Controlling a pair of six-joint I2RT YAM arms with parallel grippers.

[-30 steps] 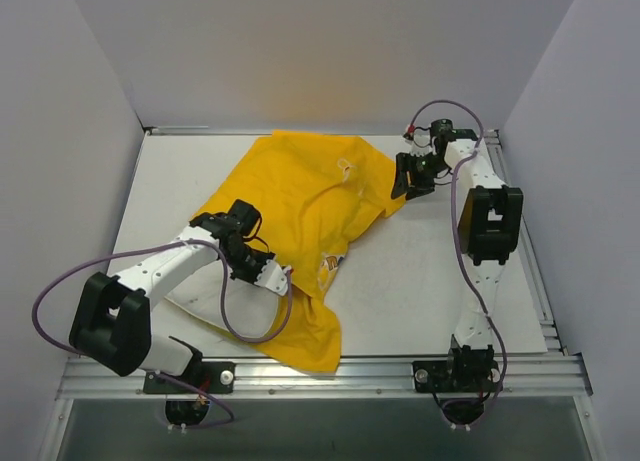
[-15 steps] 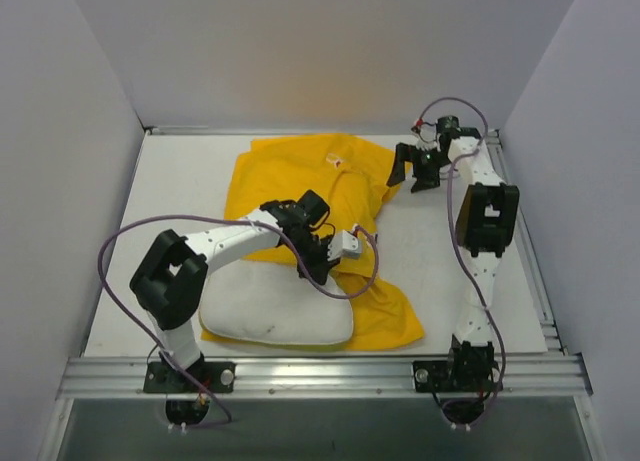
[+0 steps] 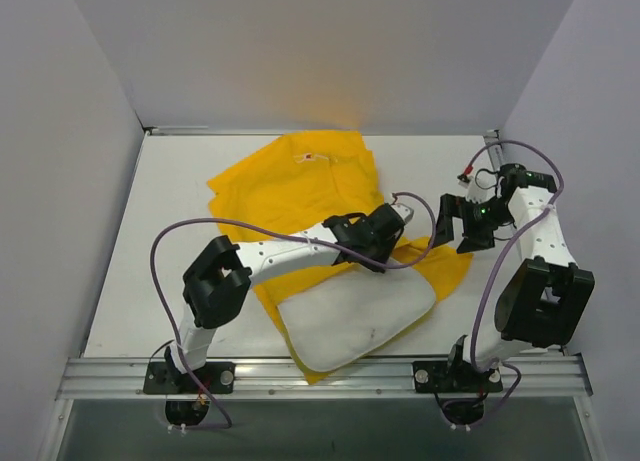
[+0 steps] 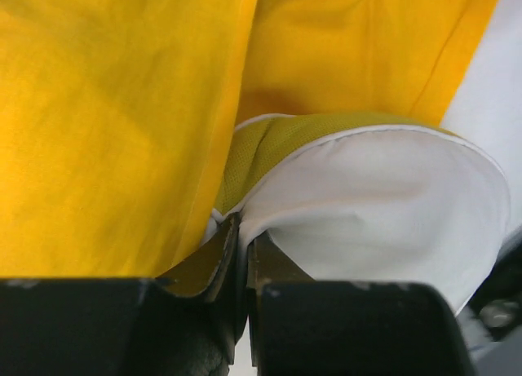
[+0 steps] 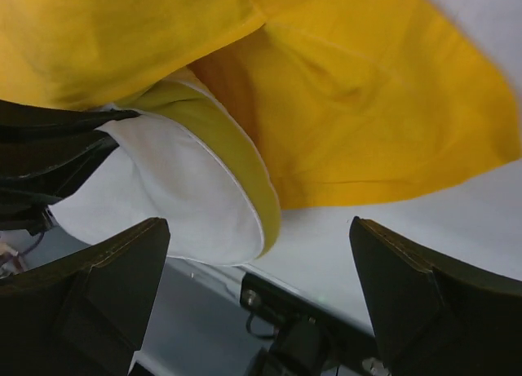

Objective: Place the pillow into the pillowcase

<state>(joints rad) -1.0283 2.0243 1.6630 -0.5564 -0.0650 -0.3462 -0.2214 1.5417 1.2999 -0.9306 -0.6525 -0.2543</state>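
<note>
The white pillow (image 3: pixel 350 319) lies near the table's front, partly on the bright yellow pillowcase (image 3: pixel 300 176), which spreads from the back centre to the right. My left gripper (image 3: pixel 385 253) reaches across the cloth and is shut on the pillow's far edge. In the left wrist view the jaws pinch the white pillow (image 4: pixel 383 205) at its yellow-green seam, with the left gripper (image 4: pixel 243 237) beside the pillowcase (image 4: pixel 106 107). My right gripper (image 3: pixel 455 224) stands open just right of that spot. The right wrist view shows the right gripper (image 5: pixel 261 286) wide open, facing the pillow (image 5: pixel 179 188) and pillowcase (image 5: pixel 367 107), touching neither.
The white table (image 3: pixel 150 231) is boxed in by grey walls at the left, back and right. A metal rail (image 3: pixel 320 373) runs along the front edge with both arm bases on it. Purple cables loop off each arm.
My left arm has swung right, dragging the pillow and the pillowcase with it. My right gripper has opened wide and moved from the back right corner toward the middle right.
</note>
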